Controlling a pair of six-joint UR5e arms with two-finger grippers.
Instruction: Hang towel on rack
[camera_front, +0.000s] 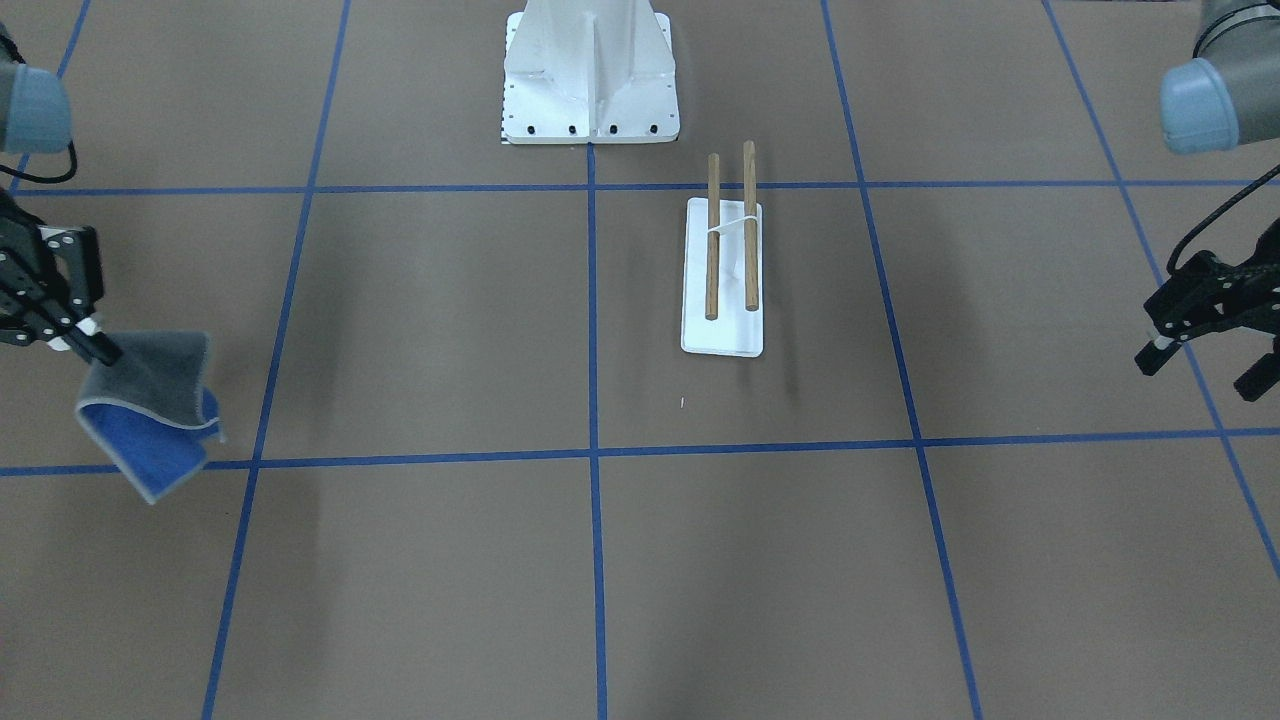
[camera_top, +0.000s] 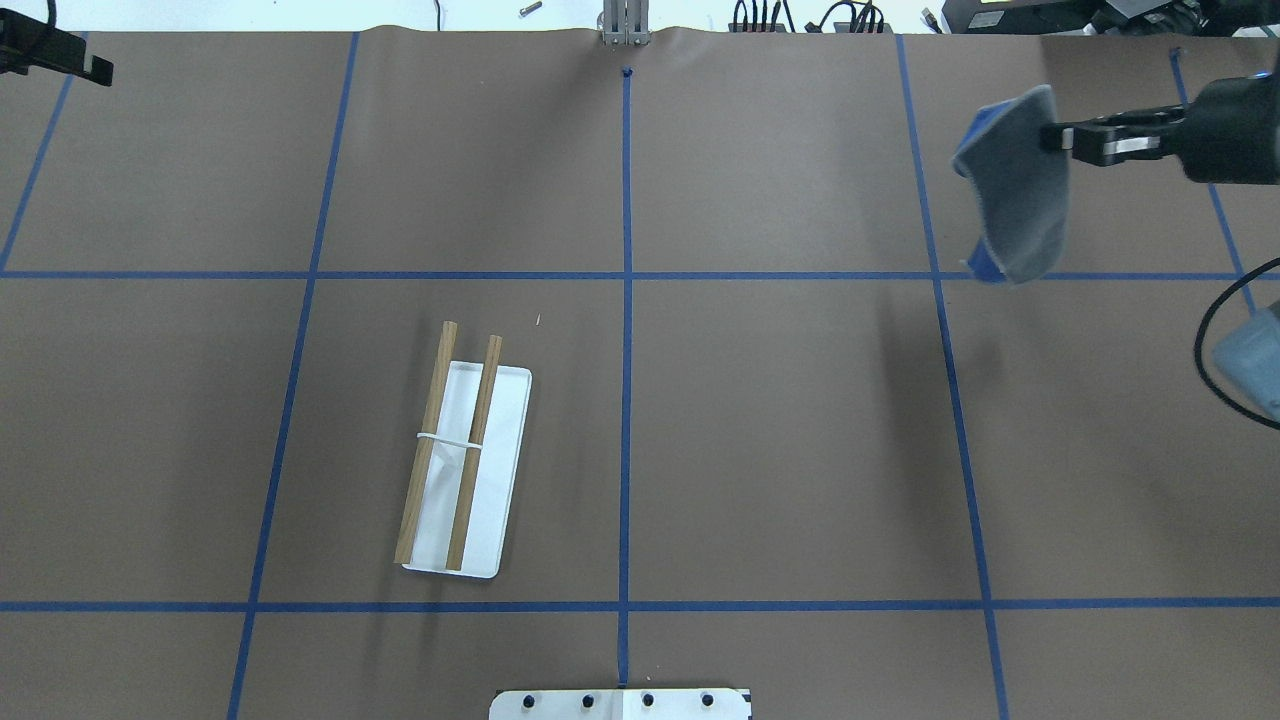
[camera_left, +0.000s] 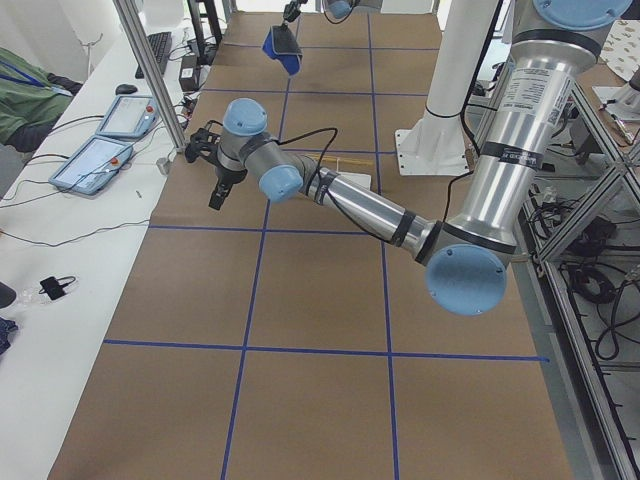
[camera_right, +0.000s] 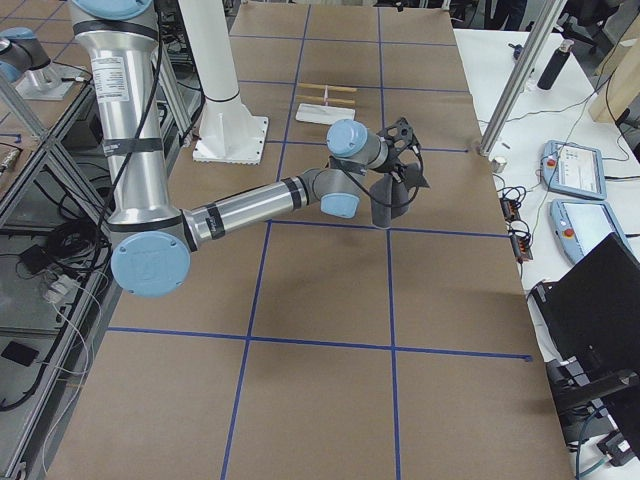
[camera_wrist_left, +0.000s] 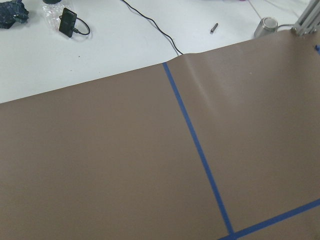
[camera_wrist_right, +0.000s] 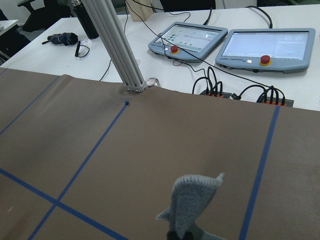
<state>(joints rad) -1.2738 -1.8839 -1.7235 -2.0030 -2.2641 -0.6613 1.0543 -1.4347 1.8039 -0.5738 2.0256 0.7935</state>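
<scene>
The towel (camera_front: 150, 410) is a dark grey cloth with pale edging and a blue reverse. It hangs in the air from my right gripper (camera_front: 98, 348), which is shut on its upper edge, at the table's far right side. It also shows in the overhead view (camera_top: 1015, 185) and at the bottom of the right wrist view (camera_wrist_right: 192, 200). The rack (camera_front: 730, 240) has two wooden rods on a white base (camera_front: 722, 335) and stands left of the table's centre line (camera_top: 450, 440). My left gripper (camera_front: 1205, 368) is open and empty, far to the rack's left.
The robot's white pedestal (camera_front: 590, 75) stands at the near middle edge. Blue tape lines (camera_top: 626, 300) divide the brown table. Control pendants (camera_wrist_right: 227, 42), cables and a metal post (camera_wrist_right: 117, 47) lie beyond the far edge.
</scene>
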